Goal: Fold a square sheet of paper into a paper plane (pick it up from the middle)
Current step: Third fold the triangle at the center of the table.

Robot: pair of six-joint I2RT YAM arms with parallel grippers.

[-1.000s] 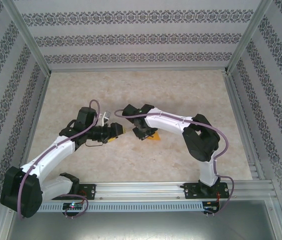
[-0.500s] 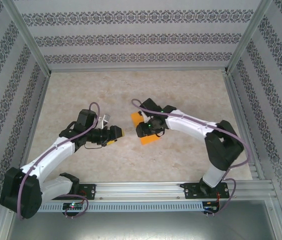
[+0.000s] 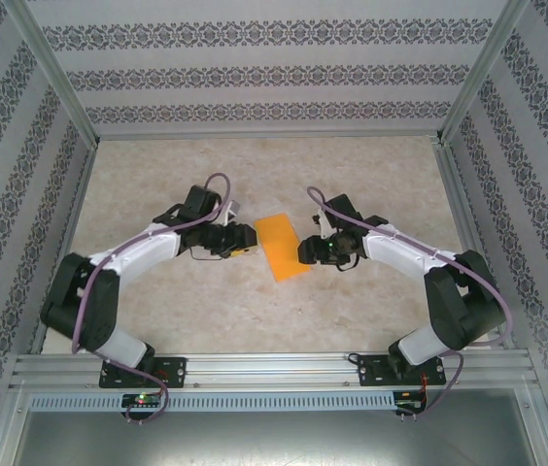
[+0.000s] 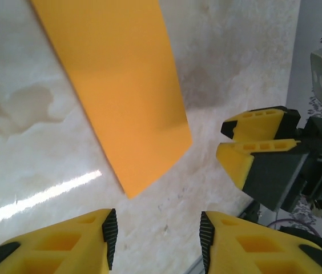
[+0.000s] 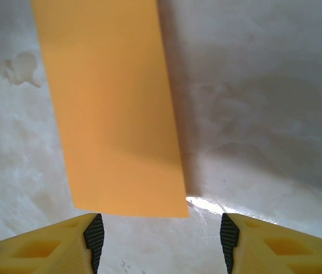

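Top view: the orange sheet of paper (image 3: 281,246), a narrow rectangle, lay flat around the table's (image 3: 206,165) middle, well off every edge. The left gripper (image 3: 251,241) sat just beside its left long edge and the right gripper (image 3: 303,252) just beside its right, neither touching it. Left wrist view: jaws partly open, nothing between them, the sheet's corner just ahead. Right wrist view: jaws open and empty, the sheet's short edge just ahead.

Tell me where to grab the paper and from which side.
The paper lies flat as a narrow strip, so probably pinch the middle of its long right edge, coming in low from the right, where the open right gripper sits.
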